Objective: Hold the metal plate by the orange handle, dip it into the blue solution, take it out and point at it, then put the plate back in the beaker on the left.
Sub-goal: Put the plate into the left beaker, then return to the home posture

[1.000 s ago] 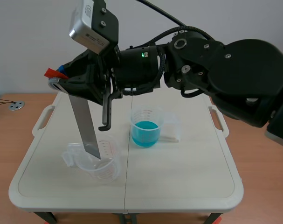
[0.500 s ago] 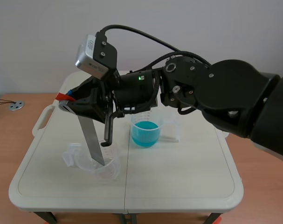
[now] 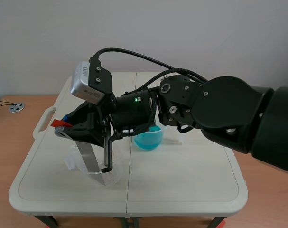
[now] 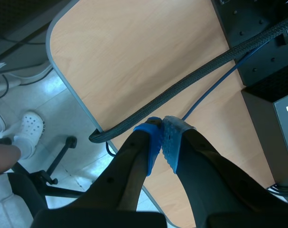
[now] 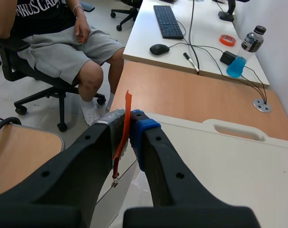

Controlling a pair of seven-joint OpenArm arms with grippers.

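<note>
Tipping is the danger: the right gripper (image 5: 129, 122), fingers pinching the orange handle (image 5: 127, 102), holds the metal plate (image 3: 89, 157) slanted in the light beaker (image 3: 116, 174), which may fall over at release.

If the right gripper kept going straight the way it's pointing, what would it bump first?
The right gripper points out past the white table's rim; the wooden desk beyond looks first, though depth is unclear.
</note>
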